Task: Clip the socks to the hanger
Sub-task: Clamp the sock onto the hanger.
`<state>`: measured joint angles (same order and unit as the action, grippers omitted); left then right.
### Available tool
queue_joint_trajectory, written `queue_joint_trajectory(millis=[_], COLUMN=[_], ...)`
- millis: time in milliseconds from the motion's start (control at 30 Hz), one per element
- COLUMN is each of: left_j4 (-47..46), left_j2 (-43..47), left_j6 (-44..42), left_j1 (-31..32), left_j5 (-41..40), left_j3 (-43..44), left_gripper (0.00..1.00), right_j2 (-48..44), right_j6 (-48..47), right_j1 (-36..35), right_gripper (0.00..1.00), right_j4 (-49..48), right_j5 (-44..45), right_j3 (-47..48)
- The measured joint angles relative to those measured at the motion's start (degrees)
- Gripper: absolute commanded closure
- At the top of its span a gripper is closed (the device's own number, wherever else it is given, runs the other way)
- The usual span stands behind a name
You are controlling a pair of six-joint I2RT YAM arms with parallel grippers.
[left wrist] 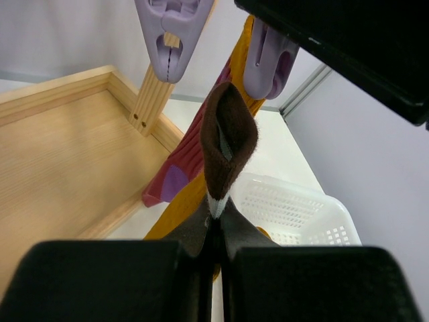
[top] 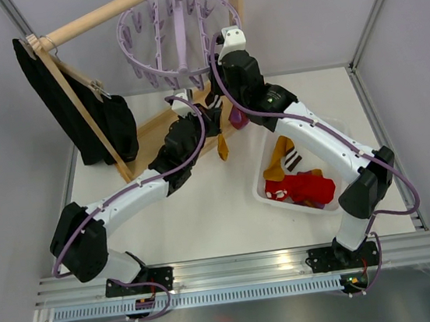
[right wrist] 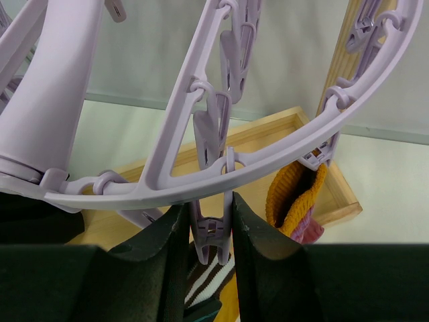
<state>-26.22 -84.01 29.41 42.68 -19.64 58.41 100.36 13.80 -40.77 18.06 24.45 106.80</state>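
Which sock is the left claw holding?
The dark brown sock, pinched in the left claw; the maroon sock with a mustard cuff hangs behind it.

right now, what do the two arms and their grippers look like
Both the left arm and right arm have white shell links between bulky black joints, with a thin purple cable looping along each. Black base plates bolt them to a silver rail. The left gripper and right gripper have blocky, matte black fingers.

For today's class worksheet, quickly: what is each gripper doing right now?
Left gripper: closed, holding the brown sock.
Right gripper: jaws closed on a lavender peg of the hanger.
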Motion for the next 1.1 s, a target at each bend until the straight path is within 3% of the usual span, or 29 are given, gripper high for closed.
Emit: queue_joint_trajectory(millis=[1100], left_j4=[-0.52], left_j2=[-0.44], left_j6=[-0.04], left_j1=[0.2], left_j5=[0.74], left_j3=[1.01], left_gripper=[0.98], right_j2=[0.02], right_j6=[-0.02], right_j1=[-0.37], right_gripper=[1.0], right_j4=[0.31], right_j5=[0.07], right_j3=[0.17])
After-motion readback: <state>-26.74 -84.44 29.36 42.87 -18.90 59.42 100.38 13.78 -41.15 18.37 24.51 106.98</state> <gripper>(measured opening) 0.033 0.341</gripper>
